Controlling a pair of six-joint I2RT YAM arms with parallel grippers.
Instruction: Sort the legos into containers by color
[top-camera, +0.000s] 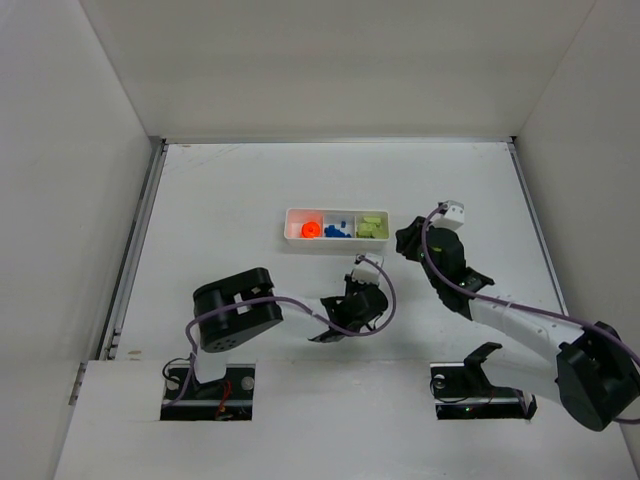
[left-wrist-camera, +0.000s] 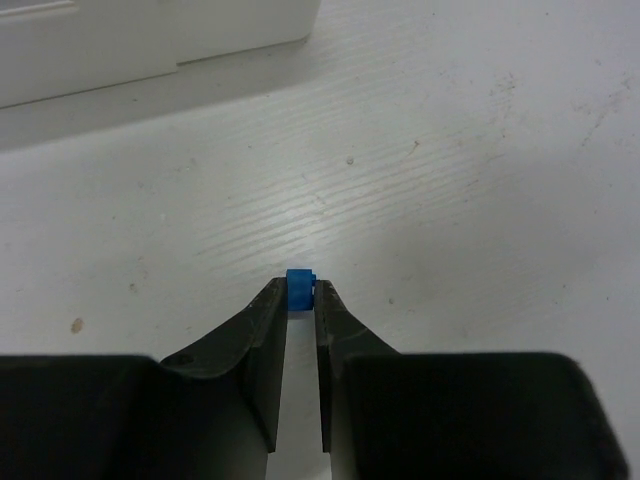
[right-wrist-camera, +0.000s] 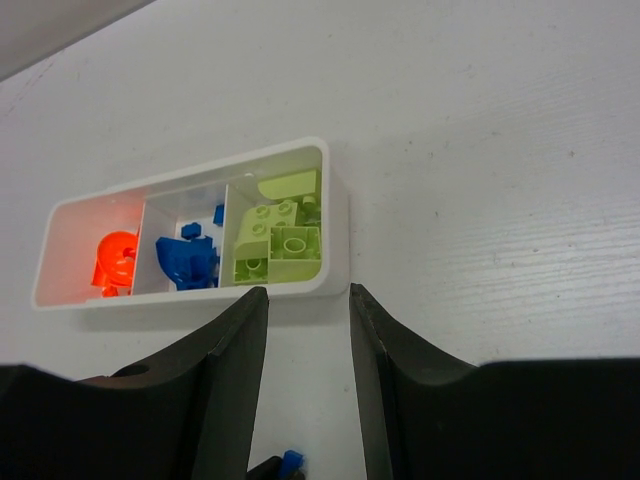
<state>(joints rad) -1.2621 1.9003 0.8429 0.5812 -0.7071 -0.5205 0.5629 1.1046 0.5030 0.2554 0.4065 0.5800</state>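
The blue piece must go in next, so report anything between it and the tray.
Nothing visible. Bare table lies between the blue piece in the left hand and the tray; the right hand hovers beside it.

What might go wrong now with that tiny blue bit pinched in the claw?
The blue piece sits at the very tips of the left gripper, so it may slip out. The blue compartment of the tray is narrow, between orange and green; a drop might land in the wrong one.
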